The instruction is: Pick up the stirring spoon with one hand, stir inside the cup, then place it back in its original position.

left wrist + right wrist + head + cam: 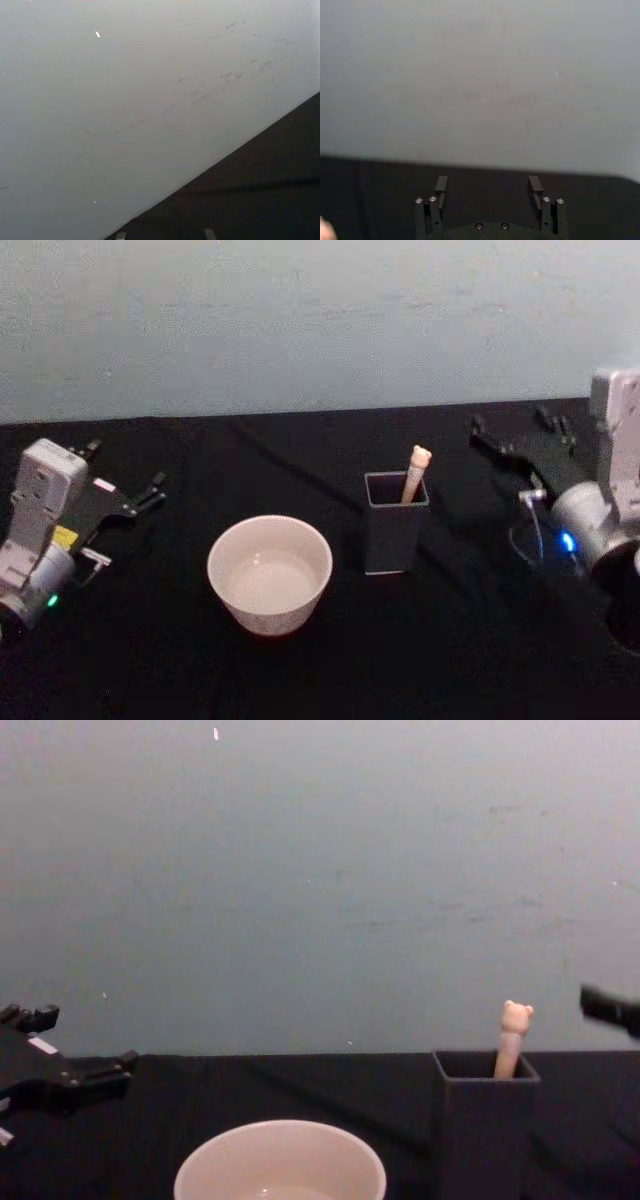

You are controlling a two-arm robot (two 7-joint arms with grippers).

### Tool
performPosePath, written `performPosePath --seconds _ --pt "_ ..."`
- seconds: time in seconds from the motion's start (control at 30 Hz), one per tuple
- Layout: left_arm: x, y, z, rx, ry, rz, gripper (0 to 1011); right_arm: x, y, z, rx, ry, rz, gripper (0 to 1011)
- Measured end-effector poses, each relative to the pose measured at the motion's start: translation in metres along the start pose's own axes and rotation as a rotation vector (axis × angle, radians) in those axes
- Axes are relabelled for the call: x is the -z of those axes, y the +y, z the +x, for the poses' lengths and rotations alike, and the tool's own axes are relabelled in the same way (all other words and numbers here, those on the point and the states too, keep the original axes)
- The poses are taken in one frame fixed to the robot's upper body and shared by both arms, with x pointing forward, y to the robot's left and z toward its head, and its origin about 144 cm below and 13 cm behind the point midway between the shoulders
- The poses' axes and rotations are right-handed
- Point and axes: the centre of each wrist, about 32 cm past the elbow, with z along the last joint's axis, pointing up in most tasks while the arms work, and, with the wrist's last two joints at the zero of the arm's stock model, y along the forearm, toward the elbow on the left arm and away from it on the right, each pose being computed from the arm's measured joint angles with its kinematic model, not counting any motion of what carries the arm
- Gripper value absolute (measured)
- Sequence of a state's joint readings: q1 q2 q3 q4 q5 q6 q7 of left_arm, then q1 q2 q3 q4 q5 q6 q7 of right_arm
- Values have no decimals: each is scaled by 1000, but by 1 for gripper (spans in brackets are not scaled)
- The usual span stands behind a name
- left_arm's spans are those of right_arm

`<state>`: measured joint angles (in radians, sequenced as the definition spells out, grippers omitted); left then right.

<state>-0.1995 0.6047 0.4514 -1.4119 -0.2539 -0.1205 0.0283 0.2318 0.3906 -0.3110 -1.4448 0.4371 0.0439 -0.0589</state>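
1. Spoon (414,474) stands in the grey holder (394,530), right of the cup (269,573);
2. Left gripper (122,492) and right gripper (520,435) hover at the table's (450,640) sides, fingers apart, empty.

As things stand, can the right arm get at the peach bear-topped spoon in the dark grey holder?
Probably yes. The peach bear-topped stirring spoon stands handle-up in the dark grey square holder; the right gripper, fingers open, sits beside it with bare black table between.
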Motion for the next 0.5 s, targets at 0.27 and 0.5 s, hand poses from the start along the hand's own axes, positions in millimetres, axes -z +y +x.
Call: performPosePath --seconds 0.27,0.5 --pt "0 0 0 0 0 0 1001 31 -8 -2 27 -66 -92 1000" --pt "0 0 0 0 0 0 1001 36 -5 -2 34 -80 -111 1000"
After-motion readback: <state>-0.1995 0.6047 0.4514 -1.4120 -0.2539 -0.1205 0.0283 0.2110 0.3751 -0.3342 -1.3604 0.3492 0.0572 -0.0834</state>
